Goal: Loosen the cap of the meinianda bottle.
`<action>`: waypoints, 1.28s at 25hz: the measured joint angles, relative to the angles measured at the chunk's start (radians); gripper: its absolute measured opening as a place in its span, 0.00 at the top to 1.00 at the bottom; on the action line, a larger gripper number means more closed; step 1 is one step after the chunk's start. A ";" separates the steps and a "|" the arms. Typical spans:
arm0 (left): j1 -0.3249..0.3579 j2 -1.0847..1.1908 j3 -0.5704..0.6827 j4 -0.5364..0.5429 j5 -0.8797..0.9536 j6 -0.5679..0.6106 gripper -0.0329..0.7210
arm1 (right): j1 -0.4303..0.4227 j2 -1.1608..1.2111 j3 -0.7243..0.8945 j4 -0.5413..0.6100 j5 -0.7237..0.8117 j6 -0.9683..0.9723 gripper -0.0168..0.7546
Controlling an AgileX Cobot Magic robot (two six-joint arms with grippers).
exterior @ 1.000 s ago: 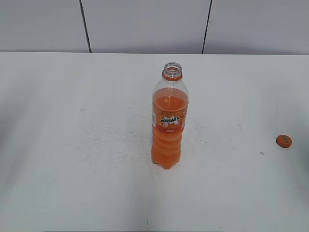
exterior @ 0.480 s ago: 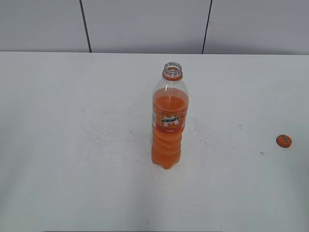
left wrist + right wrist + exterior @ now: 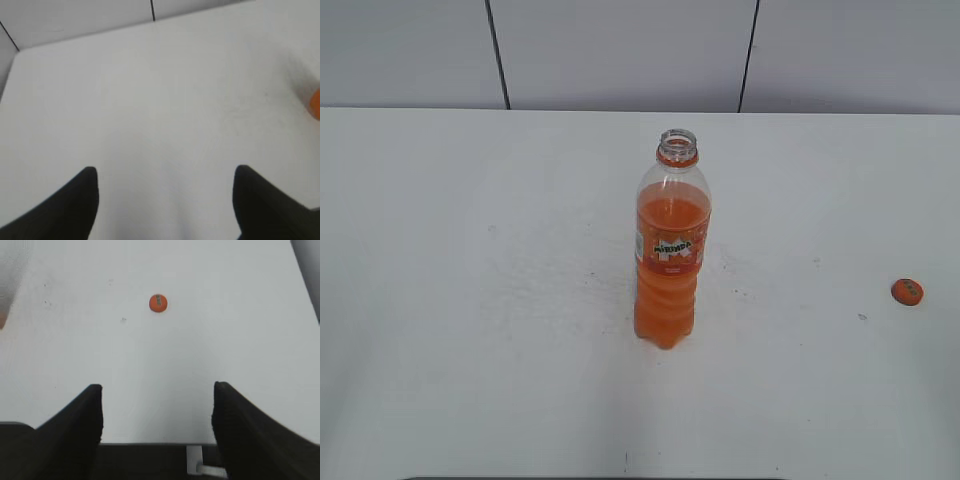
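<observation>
The meinianda bottle (image 3: 669,250) stands upright mid-table with its neck open and no cap on it. A sliver of it shows at the right edge of the left wrist view (image 3: 315,103). The orange cap (image 3: 907,291) lies flat on the table far to the right, and it also shows in the right wrist view (image 3: 158,303). My left gripper (image 3: 165,175) is open and empty over bare table. My right gripper (image 3: 157,395) is open and empty near the table's front edge, well short of the cap. Neither gripper shows in the exterior view.
The white table (image 3: 470,300) runs back to a grey panelled wall (image 3: 620,50). The table's front edge (image 3: 150,443) shows between my right jaws.
The bottle and cap have stayed put. A faint shadow at the lower left of the table has faded.
</observation>
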 joint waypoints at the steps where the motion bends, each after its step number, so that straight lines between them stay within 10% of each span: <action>1: 0.000 -0.043 0.000 -0.001 -0.003 0.001 0.29 | 0.000 -0.031 0.000 0.000 -0.001 -0.006 0.31; 32: 0.001 -0.089 0.001 0.047 -0.010 -0.104 0.30 | 0.000 -0.152 0.008 -0.022 -0.001 -0.020 0.31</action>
